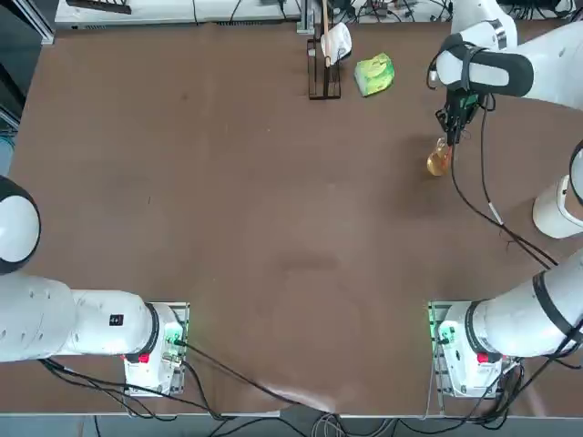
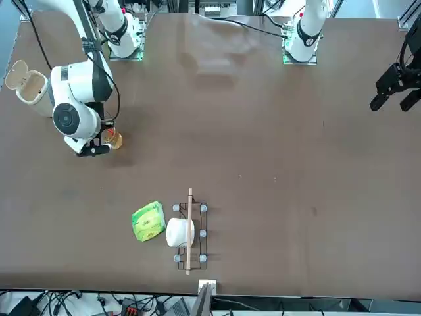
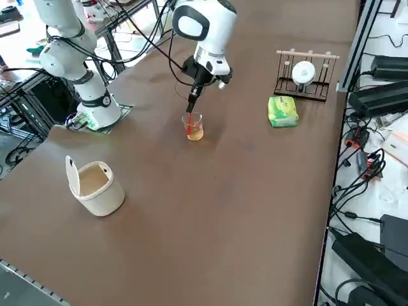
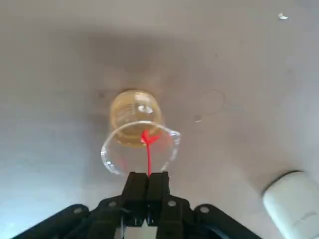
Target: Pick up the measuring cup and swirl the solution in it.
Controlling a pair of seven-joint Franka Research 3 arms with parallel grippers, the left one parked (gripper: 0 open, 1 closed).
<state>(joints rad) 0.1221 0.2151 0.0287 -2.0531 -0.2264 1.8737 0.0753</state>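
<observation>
The measuring cup [image 4: 138, 133], thin clear and fragile, stands on the tabletop [image 4: 239, 69]. The right pincer [image 4: 148, 180] clamps a thin red stirring stick dipped into the cup.

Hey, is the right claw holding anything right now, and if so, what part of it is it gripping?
Yes. The right claw is shut on the upper end of a thin red stirring stick that dips into the measuring cup; the cup stands on the table below the fingers.
</observation>
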